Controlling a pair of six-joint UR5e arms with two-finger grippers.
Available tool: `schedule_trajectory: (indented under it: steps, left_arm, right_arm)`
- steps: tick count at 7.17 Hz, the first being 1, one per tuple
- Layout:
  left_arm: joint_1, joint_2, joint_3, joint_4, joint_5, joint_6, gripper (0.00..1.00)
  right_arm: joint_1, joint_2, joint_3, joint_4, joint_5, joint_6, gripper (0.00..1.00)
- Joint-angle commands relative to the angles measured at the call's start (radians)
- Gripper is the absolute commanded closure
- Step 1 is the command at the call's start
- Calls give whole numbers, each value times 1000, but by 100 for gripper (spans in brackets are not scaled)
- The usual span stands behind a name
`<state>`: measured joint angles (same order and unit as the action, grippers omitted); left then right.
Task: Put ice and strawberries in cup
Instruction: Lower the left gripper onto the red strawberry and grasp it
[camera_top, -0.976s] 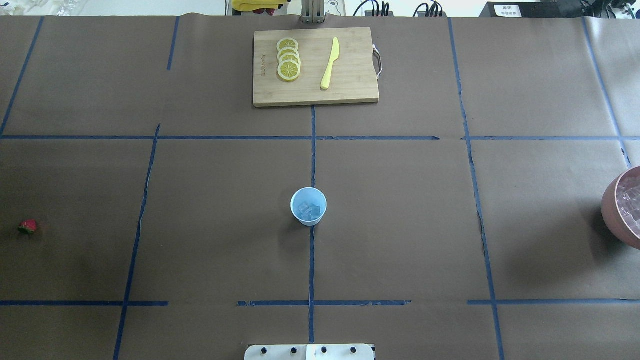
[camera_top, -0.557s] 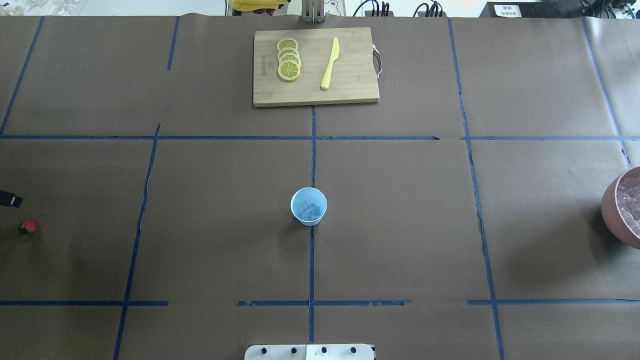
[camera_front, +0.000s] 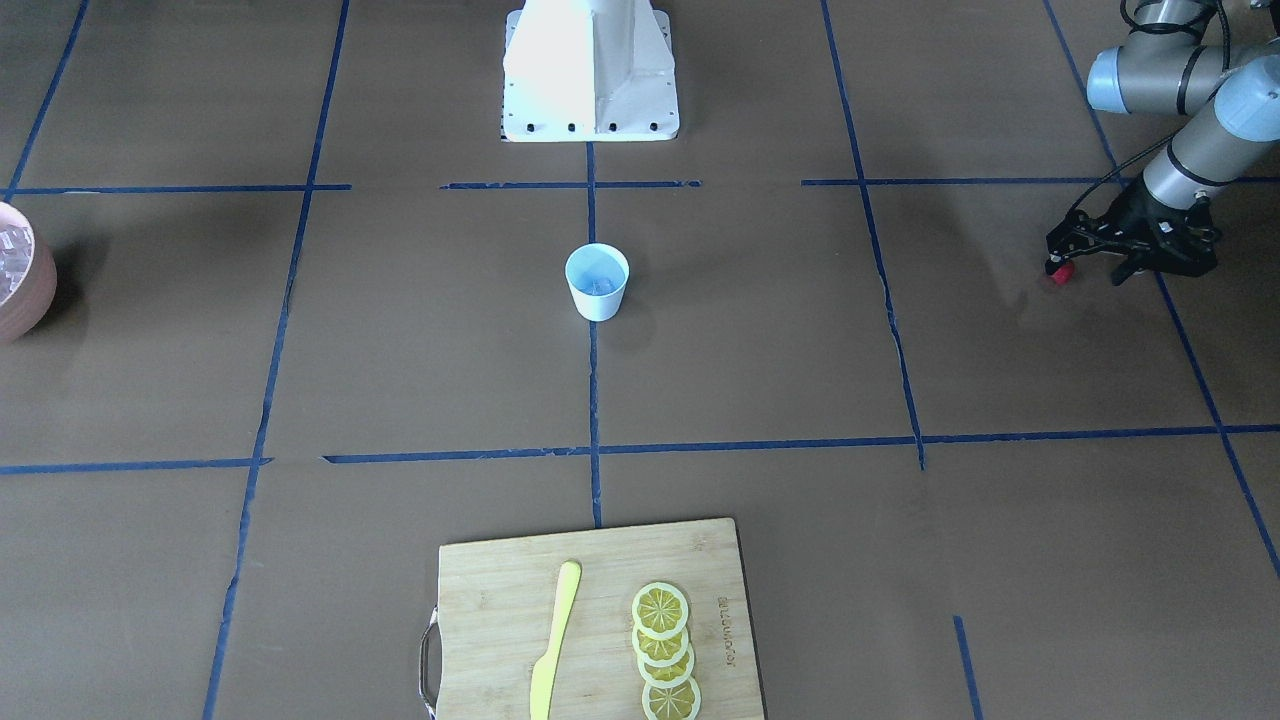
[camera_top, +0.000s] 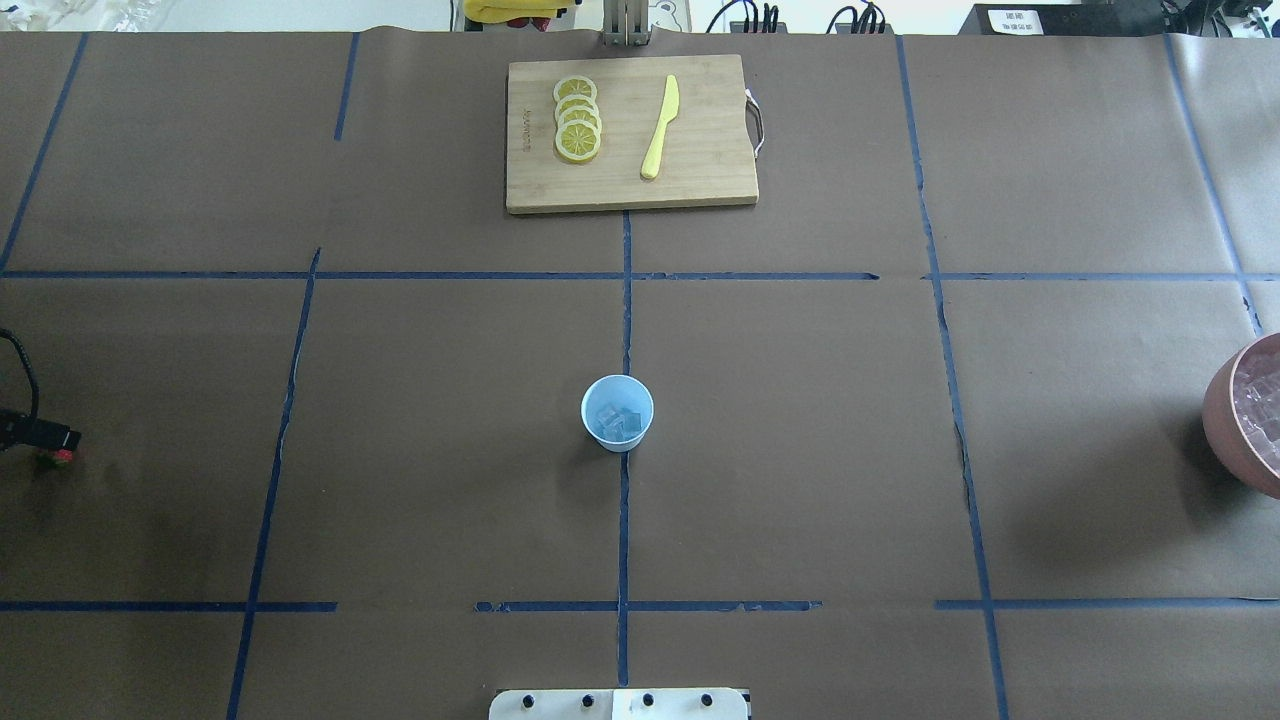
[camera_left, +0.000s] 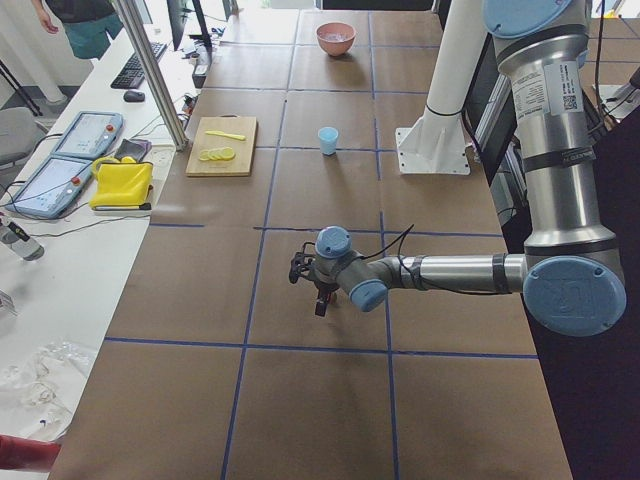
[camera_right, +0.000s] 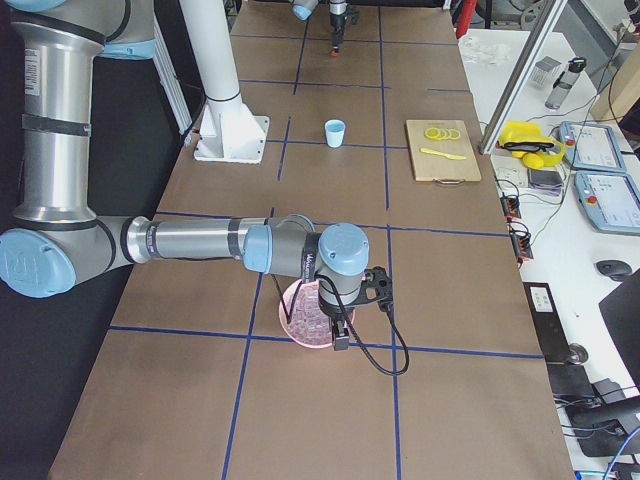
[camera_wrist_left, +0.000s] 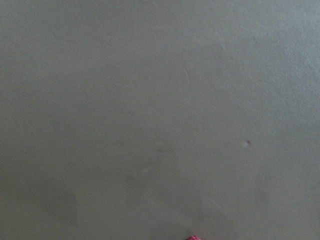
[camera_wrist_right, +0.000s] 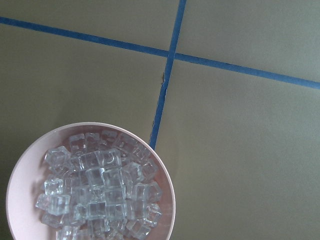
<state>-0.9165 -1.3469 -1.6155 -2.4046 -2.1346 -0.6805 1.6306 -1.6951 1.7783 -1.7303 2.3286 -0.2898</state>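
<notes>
The white cup (camera_top: 617, 413) with its light-blue inside stands at the table's middle, with a few ice (camera_top: 618, 420) cubes in it. The strawberry (camera_front: 1060, 272) lies far out on my left side, a small red speck (camera_top: 62, 456) in the overhead view. My left gripper (camera_front: 1090, 264) hangs low right over it, open, with one fingertip (camera_top: 58, 438) just beside the berry. The left wrist view shows only a red sliver of the strawberry (camera_wrist_left: 194, 238) at its bottom edge. My right gripper (camera_right: 338, 328) hovers above the pinkish bowl (camera_wrist_right: 171, 200) full of ice (camera_wrist_right: 97, 192); the gripper is open.
A wooden cutting board (camera_top: 700, 185) at the far middle carries lemon slices (camera_top: 578, 118) and a yellow knife (camera_top: 660, 128). The bowl (camera_top: 1225, 420) sits at the right edge. The robot's base (camera_front: 590, 70) stands at the near middle. Blue tape lines cross the brown table.
My left gripper has come in from the left edge and moved down toward the strawberry, now partly covering it in the overhead view. The cup and bowl have not moved.
</notes>
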Motion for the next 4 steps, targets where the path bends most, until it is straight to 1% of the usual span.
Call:
schedule_trajectory:
  steps: [1, 2, 4]
  left_arm:
    - [11, 0, -1, -2, 1, -1, 0]
    - [21, 0, -4, -2, 2, -2, 2]
    - [34, 0, -6, -2, 5, 1, 19]
  right_arm:
    - [0, -1, 1, 0, 0, 0, 1]
    - [0, -1, 1, 0, 0, -2, 1]
    - [0, -3, 1, 0, 0, 0, 1]
